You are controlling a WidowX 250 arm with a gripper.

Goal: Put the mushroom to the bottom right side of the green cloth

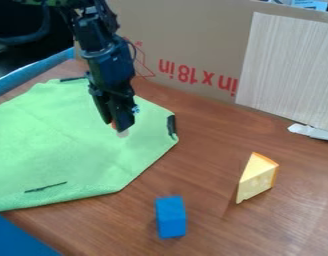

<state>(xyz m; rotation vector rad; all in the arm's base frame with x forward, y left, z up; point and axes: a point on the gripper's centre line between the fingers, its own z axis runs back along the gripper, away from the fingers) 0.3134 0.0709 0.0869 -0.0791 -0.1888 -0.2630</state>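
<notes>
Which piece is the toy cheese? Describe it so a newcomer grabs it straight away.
Start at the big green cloth and go right, onto the bare brown tabletop. The toy cheese is the pale yellow wedge with an orange edge, its pitted, slanted shape setting it apart from the boxy blue block nearer the camera.

The brown table (113,225) is backed by cardboard (187,35) marked in red, partly covered by a pale panel (287,70).

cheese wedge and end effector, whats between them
From the end effector to the cheese wedge: part of the green cloth, then brown wooden tabletop, in the camera view.
</notes>
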